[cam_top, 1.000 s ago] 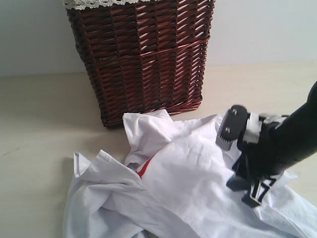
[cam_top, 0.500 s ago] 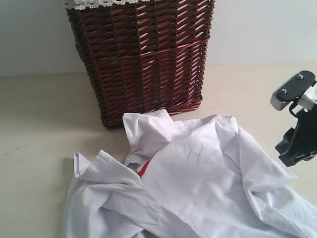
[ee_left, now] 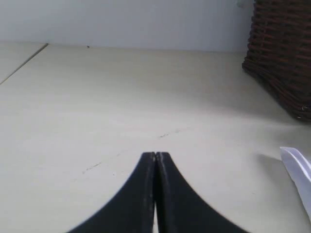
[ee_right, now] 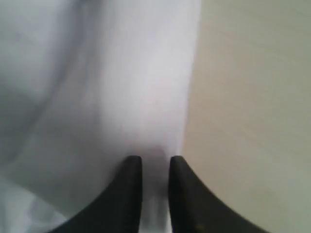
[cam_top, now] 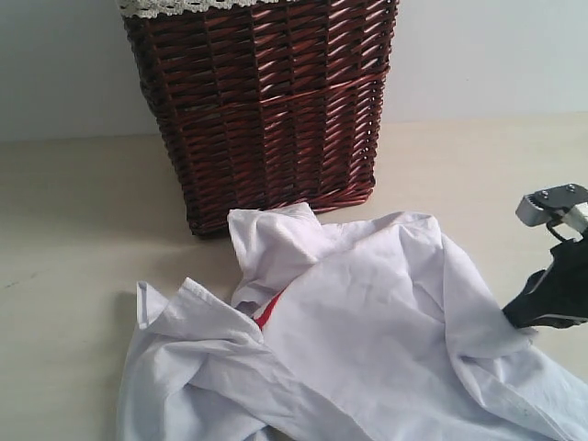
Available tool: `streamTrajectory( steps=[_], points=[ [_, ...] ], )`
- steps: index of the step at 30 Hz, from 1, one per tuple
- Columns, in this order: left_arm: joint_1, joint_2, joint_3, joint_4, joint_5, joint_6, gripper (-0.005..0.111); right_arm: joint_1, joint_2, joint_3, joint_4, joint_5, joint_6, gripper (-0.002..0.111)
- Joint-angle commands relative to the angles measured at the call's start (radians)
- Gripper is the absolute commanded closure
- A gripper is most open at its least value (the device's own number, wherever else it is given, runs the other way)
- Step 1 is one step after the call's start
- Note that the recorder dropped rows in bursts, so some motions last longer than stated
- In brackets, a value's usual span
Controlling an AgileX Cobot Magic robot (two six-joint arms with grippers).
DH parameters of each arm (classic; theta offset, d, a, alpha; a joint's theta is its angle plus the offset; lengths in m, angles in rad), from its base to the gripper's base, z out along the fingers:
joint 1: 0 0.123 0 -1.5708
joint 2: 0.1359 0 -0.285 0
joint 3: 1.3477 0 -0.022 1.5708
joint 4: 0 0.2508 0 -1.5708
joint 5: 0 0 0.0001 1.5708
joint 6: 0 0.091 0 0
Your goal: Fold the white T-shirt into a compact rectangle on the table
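The white T-shirt lies crumpled on the bench just in front of the basket, one fold reaching its base. At the shirt's right edge, the right claw pinches the cloth. The left claw is pressed together over bare bench beside the basket.

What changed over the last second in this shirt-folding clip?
The right hand swung off the middle of the crumpled white cotton T-shirt to its right edge, came down, and its jaws narrowed with cloth between them; a firm grip isn't clear. The shirt and the dark red-brown wicker basket stayed put.
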Motion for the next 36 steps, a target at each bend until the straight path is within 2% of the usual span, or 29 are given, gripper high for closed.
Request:
streamTrajectory(
  steps=[1, 5, 8, 12, 15, 17, 21, 23, 29, 36],
  points=[
    [0.004, -0.004, -0.001, 0.002, -0.007, 0.001, 0.107, -0.003, -0.015, 0.003, 0.216, 0.237, -0.192, 0.106],
    [0.004, -0.004, -0.001, 0.002, -0.007, 0.001, 0.107, -0.003, -0.039, 0.003, 0.307, 0.400, -0.303, 0.108],
    [0.004, -0.004, -0.001, 0.002, -0.007, 0.001, 0.107, -0.003, -0.069, 0.003, 0.319, 0.408, -0.303, 0.108],
    [0.004, -0.004, -0.001, 0.002, -0.007, 0.001, 0.107, -0.003, -0.117, 0.003, 0.320, 0.305, -0.310, 0.108],
    [0.004, -0.004, -0.001, 0.002, -0.007, 0.001, 0.107, -0.006, -0.147, 0.003, 0.239, 0.157, -0.167, 0.105],
    [0.004, -0.004, -0.001, 0.002, -0.007, 0.001, 0.107, -0.018, -0.144, 0.003, 0.144, 0.133, -0.069, 0.092],
    [0.004, -0.004, -0.001, 0.002, -0.007, 0.001, 0.107, -0.056, -0.122, 0.003, -0.011, 0.170, 0.090, 0.052],
    [0.004, -0.004, -0.001, 0.002, -0.007, 0.001, 0.107, -0.078, -0.120, 0.003, -0.011, 0.157, 0.165, 0.043],
    [0.004, -0.004, -0.001, 0.002, -0.007, 0.001, 0.107, -0.122, -0.104, 0.003, 0.016, 0.159, 0.290, 0.049],
    [0.004, -0.004, -0.001, 0.002, -0.007, 0.001, 0.107, -0.122, -0.027, 0.003, 0.018, 0.201, 0.352, 0.049]
  ],
)
